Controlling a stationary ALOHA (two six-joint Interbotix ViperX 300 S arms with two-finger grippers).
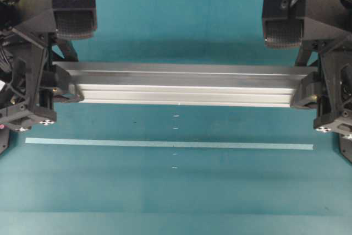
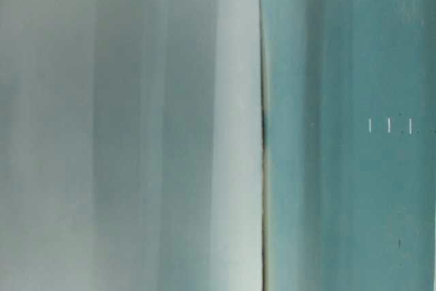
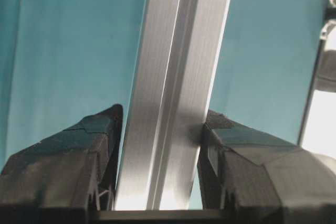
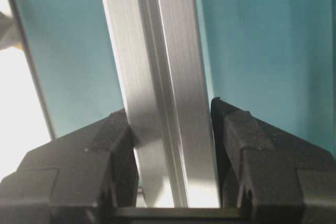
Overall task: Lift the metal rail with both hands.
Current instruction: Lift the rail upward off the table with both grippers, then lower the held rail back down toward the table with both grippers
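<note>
The metal rail (image 1: 181,83) is a long silver grooved bar lying crosswise over the teal table (image 1: 176,202), and it seems raised off the surface. My left gripper (image 1: 63,81) is shut on its left end and my right gripper (image 1: 308,86) on its right end. In the left wrist view the rail (image 3: 173,77) runs up between the black fingers of the left gripper (image 3: 163,124), which press its sides. The right wrist view shows the same: the rail (image 4: 152,51) clamped in the right gripper (image 4: 170,114).
A thin pale tape strip (image 1: 165,143) lies on the table in front of the rail, with small white tick marks (image 1: 176,116) on either side of it. Black arm bodies (image 1: 71,4) (image 1: 286,9) fill the upper corners. The table-level view is a close blur.
</note>
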